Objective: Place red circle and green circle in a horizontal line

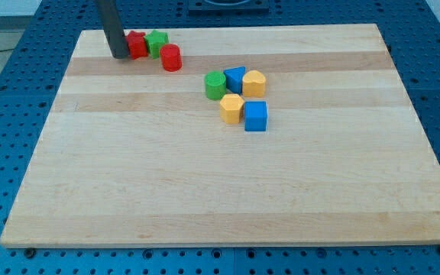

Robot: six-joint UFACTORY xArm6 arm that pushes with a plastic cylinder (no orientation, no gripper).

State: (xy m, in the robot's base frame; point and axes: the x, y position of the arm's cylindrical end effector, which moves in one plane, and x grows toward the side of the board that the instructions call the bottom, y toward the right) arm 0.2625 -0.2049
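The red circle (171, 58) stands near the board's top left. The green circle (215, 85) stands lower and to its right, at the left of a cluster of blocks. My tip (119, 55) is at the view's top left, touching the left side of another red block (137, 45), whose shape I cannot make out. It is left of the red circle and well apart from the green circle.
A green block (157, 42) sits right of the red block by my tip. In the cluster: a blue triangle-like block (235, 79), a yellow block (254, 82), a second yellow block (231, 108), a blue cube (256, 116). The wooden board (205, 191) lies on a blue perforated table.
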